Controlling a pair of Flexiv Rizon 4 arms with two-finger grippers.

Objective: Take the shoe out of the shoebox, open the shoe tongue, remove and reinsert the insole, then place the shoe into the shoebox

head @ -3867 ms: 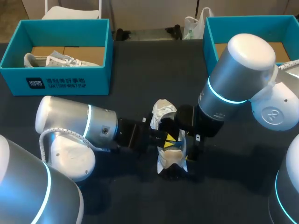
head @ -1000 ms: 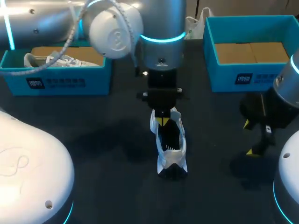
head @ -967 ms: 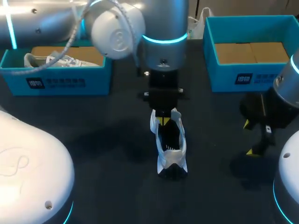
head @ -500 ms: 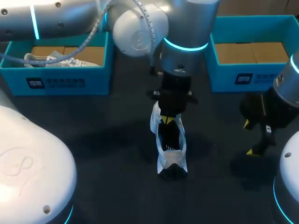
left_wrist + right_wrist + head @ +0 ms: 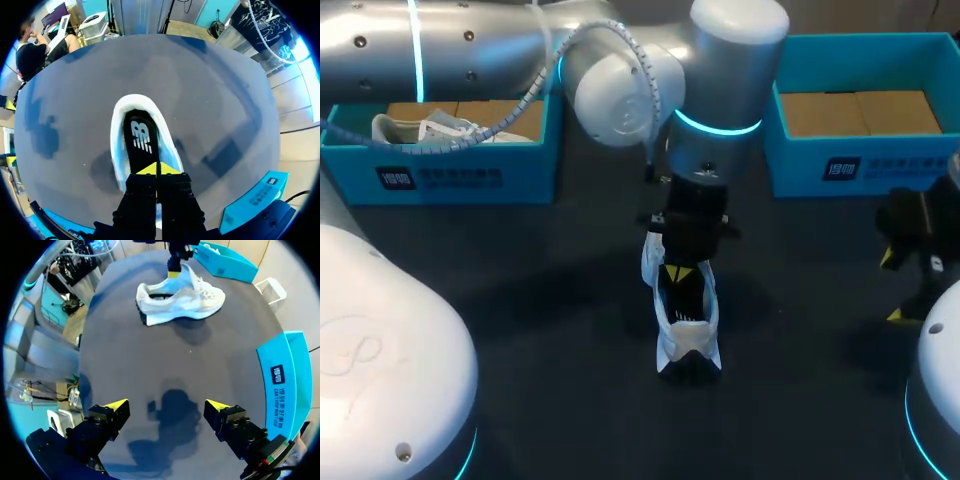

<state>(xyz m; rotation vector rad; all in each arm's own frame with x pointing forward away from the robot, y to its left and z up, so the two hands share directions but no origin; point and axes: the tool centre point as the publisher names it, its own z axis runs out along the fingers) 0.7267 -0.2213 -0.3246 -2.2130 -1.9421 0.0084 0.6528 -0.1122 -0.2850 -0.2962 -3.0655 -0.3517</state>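
**Head view.** Shows white shoe (image 5: 685, 312) upright on its sole at ctr of dark table (image 5: 540, 300). Heel to 6 o'clock, toe to 12, outside both boxes. L gripper (image 5: 685, 270) pointing down at front of shoe opening, at 12 o'clock end of shoe. L arm (image 5: 470, 40) entering from 10 o'clock corner and crossing above left shoebox (image 5: 440, 178).

**L wrist view.** Yellow tips pressed together w/ no gap, just over black insole (image 5: 141, 145) at its tongue end. Cannot tell whether anything is pinched btwn them. White collar of shoe ringing insole ahead of tips.

**R gripper** (image 5: 893, 288). At 3 o'clock, well apart from shoe, near table's 3 o'clock edge. Fingers spread wide, holding nothing. In R wrist view, only bare tabletop and own shadow btwn them.

**Boxes.** Left shoebox at 10 o'clock w/ second shoe (image 5: 430, 128) inside. Right shoebox (image 5: 840, 170) at 2 o'clock, cardboard floor showing. Both toward 12 o'clock edge. Near wall of right shoebox at 12 o'clock of R gripper, apart from it.

**Open room.** Bare tabletop at 9 and 6 o'clock of shoe, and at 3 o'clock btwn shoe and R gripper.
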